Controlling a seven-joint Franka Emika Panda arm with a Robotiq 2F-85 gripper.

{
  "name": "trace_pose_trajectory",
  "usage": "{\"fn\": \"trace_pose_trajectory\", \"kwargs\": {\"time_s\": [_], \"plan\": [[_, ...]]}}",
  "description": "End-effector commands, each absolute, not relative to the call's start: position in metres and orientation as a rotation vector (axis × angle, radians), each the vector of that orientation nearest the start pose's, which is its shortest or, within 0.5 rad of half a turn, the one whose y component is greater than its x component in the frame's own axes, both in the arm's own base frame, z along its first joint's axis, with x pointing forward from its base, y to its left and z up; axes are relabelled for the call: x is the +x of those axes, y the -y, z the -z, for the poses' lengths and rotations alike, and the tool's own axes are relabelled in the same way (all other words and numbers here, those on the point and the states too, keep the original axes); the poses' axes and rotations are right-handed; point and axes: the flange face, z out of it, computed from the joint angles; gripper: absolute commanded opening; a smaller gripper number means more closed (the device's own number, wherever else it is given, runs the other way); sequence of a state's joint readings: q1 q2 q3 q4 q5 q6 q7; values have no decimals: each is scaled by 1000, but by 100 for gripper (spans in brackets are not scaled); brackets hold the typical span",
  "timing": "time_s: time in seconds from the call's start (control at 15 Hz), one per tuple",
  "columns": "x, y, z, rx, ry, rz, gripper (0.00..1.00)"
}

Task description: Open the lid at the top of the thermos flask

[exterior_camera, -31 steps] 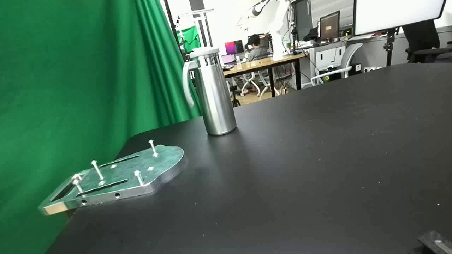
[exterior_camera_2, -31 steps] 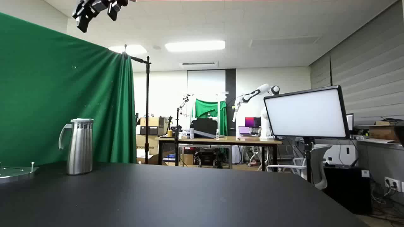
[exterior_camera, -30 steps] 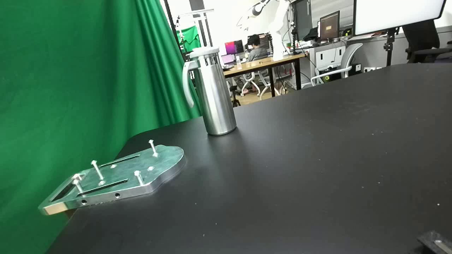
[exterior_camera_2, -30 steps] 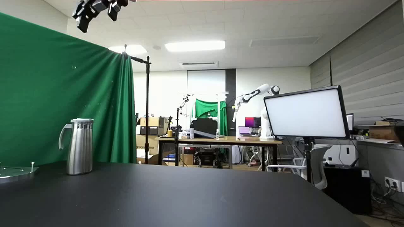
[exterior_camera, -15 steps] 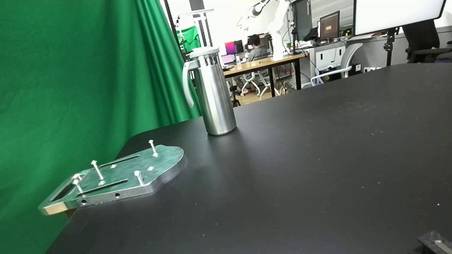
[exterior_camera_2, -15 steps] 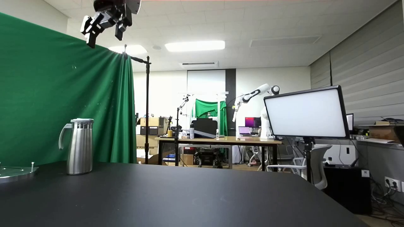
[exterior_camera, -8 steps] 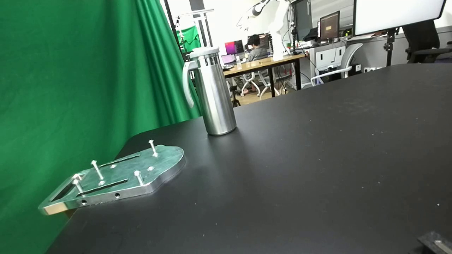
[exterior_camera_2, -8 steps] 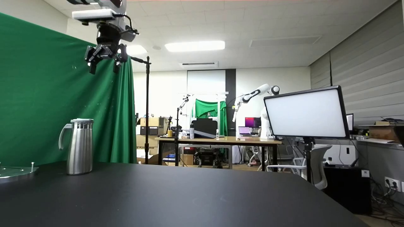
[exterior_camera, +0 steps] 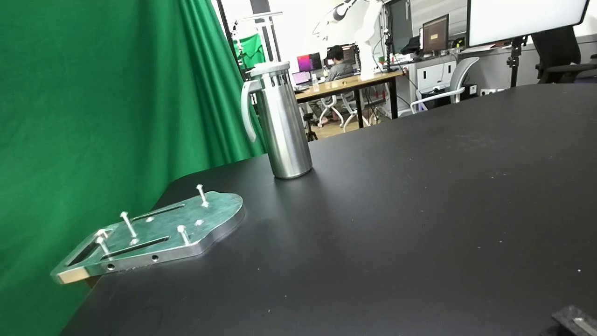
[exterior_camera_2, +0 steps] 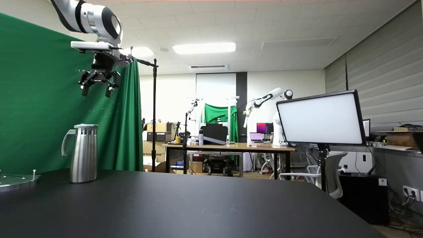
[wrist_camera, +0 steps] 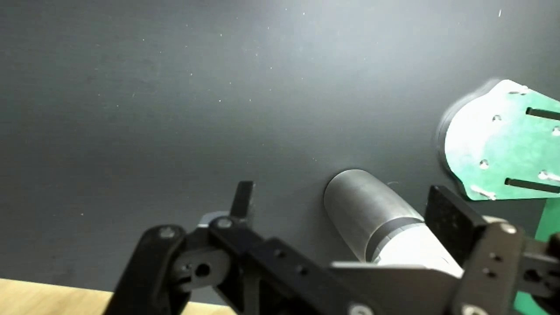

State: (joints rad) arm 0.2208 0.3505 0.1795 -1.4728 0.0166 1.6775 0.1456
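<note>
The thermos flask (exterior_camera: 285,130) is a brushed steel cylinder with a light grey side handle. It stands upright near the table's far edge, and it also shows in an exterior view (exterior_camera_2: 83,160) and in the wrist view (wrist_camera: 367,203). Its grey-white lid (exterior_camera: 269,68) sits on top; the lid shows as well in an exterior view (exterior_camera_2: 86,126) and, overexposed and partly hidden by the gripper, in the wrist view (wrist_camera: 415,247). My gripper (exterior_camera_2: 96,92) is open and empty, pointing down, well above the lid. In the wrist view the flask lies between the open fingers (wrist_camera: 344,201), closer to the right finger.
A flat green plate with pegs (exterior_camera: 186,233) lies beside the flask, on the handle side. A green curtain (exterior_camera: 116,93) hangs behind the table edge. A black object (exterior_camera: 576,322) pokes into the lower right corner. A light wooden strip (wrist_camera: 52,297) shows below the table edge.
In an exterior view the arm has come down from the top of the picture, and the gripper now hangs lower and nearer above the flask. The flask, lid and plate have not moved.
</note>
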Motion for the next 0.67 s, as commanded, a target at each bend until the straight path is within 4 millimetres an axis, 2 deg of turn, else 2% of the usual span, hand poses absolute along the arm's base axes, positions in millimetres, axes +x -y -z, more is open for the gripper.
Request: {"fn": "trace_pose_trajectory", "kwargs": {"time_s": [0.0,0.33,0.6], "plan": [[607,-243,-468,-3071,377,-252,100],[610,-240,-474,-3071,368,-252,100],[629,-282,-469,-3072,455,-196,100]]}}
